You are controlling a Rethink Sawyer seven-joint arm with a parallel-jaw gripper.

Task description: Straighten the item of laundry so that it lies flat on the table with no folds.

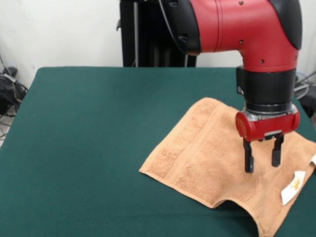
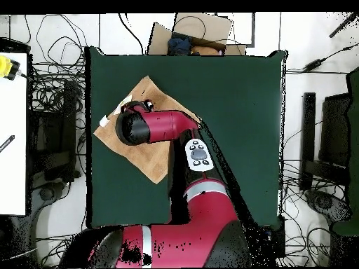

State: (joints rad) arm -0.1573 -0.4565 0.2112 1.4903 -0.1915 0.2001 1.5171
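The orange-tan terry towel (image 1: 207, 158) lies on the dark green table (image 1: 89, 148) at the right of the front view, turned diamond-wise. A white tag (image 1: 292, 186) shows on its right edge. Its near edge is raised into a fold close to the front right corner. My gripper (image 1: 263, 159) hangs straight down over the towel's right part, fingers open and empty, tips well above the cloth. In the overhead view the towel (image 2: 140, 157) lies at the table's left and my arm's head (image 2: 133, 127) covers its middle.
The red arm (image 2: 189, 203) reaches in from the bottom of the overhead view. Cables (image 2: 56, 140) and dark equipment lie on the floor round the table. A cardboard piece (image 2: 200, 31) sits beyond the table's far edge.
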